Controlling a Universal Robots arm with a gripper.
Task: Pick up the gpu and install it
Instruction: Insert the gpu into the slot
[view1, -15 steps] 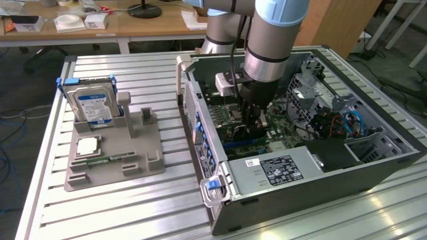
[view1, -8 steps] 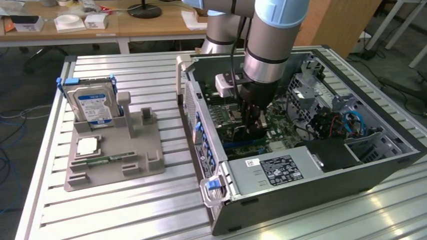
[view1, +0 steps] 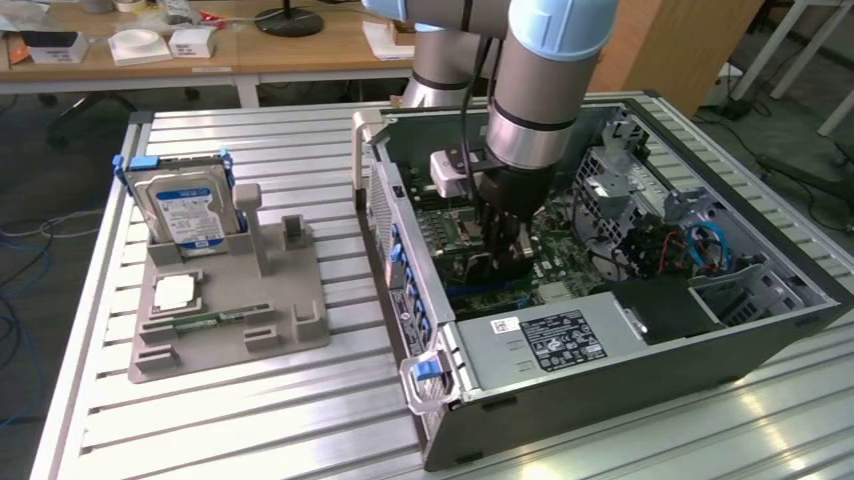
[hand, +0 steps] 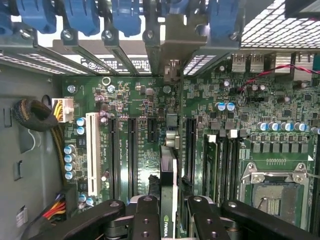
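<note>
Between the jaws of the gripper (hand: 167, 212), clamped edge-on, the gpu (hand: 167, 175) hangs straight below it over the motherboard (hand: 150, 100), long axis parallel to the black expansion slots (hand: 132, 150) just beside

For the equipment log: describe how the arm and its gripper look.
The arm is a thick silver-grey tube with a light blue joint cap and a black band. A black cable runs along it, past a small grey box at the wrist. The gripper is black, its linkage bars studded with round pins.
</note>
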